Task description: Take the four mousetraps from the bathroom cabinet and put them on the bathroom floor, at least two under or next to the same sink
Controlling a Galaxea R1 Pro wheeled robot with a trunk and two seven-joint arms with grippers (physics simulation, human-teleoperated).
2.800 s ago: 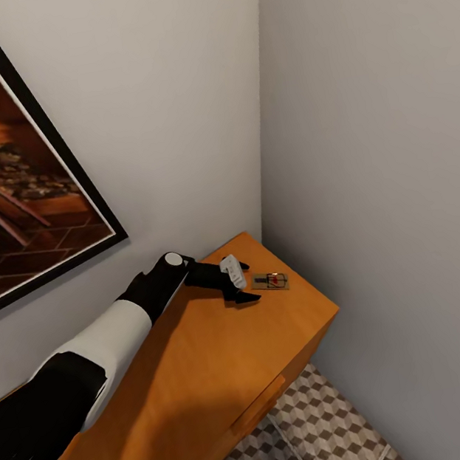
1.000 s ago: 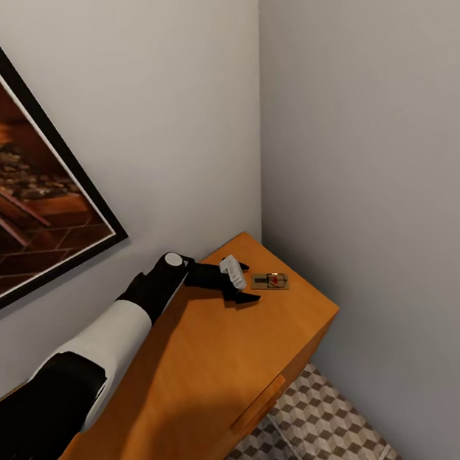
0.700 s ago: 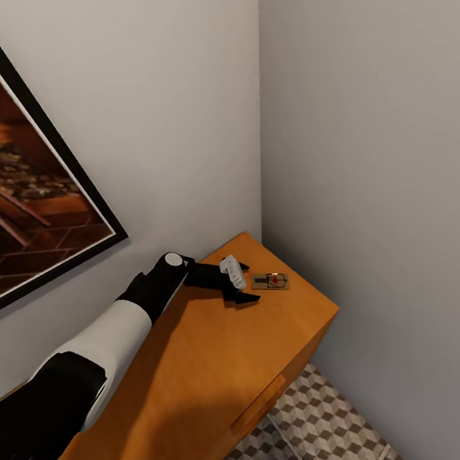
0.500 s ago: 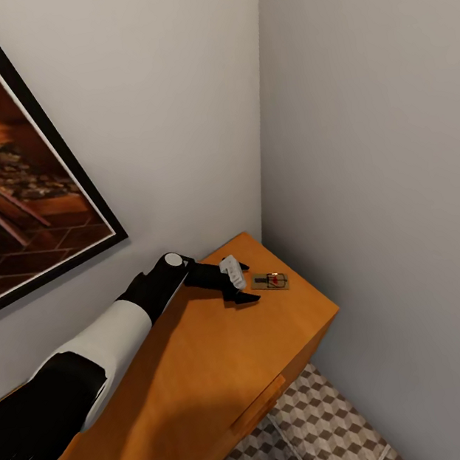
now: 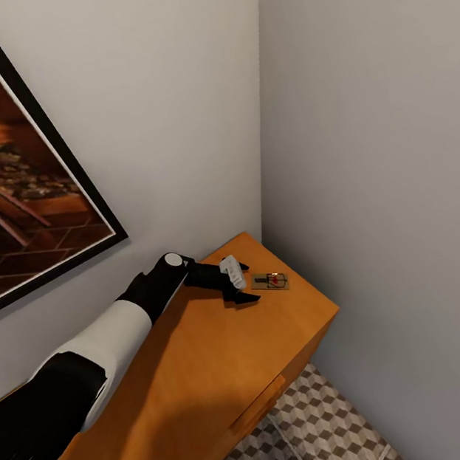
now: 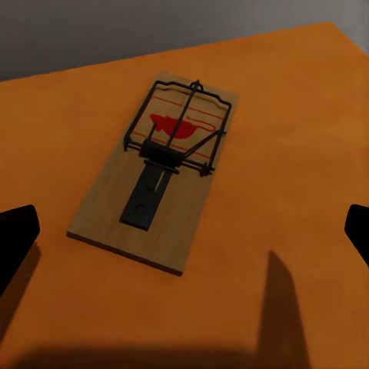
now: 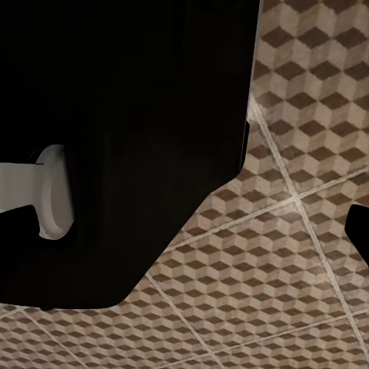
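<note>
Hovering just short of its target, the left gripper (image 5: 243,282) sits low over the far corner of the cabinet (image 5: 211,383), jaws spread wide apart w/ nothing between them. In the left wrist view the two black fingertips (image 6: 15,238) show at opposite edges, and the mousetrap (image 6: 157,167) lies flat on the orange top ahead of them, roughly centred in the gap but angled to it.

From the head view, the trap (image 5: 270,281) rests just beyond the fingers, near the corner where the two grey walls meet and close to the cabinet's end edge. One trap is in sight.

Judgement: this is the approach before a pick. Board is thin and flat, so the grip likely needs the fingers to straddle its narrow width and come down until the tips almost touch the wood, then close on the board edges, not the wire parts. A slight wrist turn to line up w/ the board's long axis should help; pushing fwd risks sliding it toward the edge or wall.

Right gripper: one dark fingertip (image 7: 360,227) shows at the right wrist view's edge over the cube-pattern floor (image 7: 307,254), beside a black part of the robot; whether it is apart or together can't be told.
</note>
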